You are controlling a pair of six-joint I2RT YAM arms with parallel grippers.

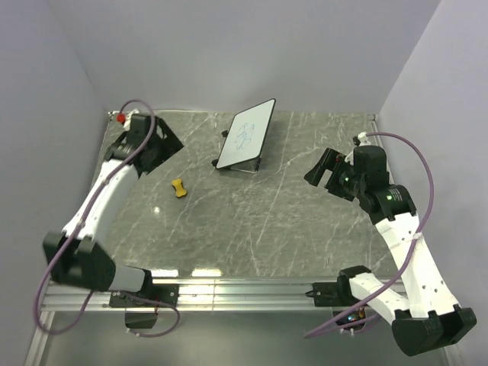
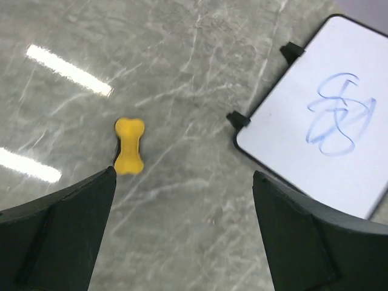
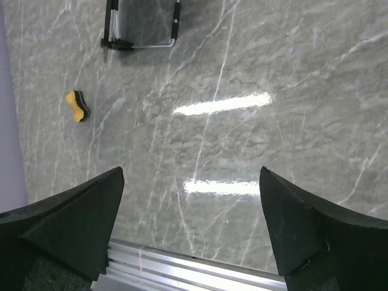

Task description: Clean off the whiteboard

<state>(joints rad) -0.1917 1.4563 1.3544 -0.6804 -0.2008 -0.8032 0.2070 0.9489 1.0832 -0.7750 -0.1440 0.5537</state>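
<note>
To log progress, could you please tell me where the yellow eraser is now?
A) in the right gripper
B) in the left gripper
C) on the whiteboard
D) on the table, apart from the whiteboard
D: the eraser lies on the table, clear of the whiteboard.

A small yellow bone-shaped eraser (image 1: 178,188) lies flat on the grey marbled table (image 1: 290,221) before me, left of the middle, with a dark layer along one side. A silver metal rail (image 1: 244,293) runs along my near edge. Pale walls (image 1: 229,46) enclose the other sides.
</note>
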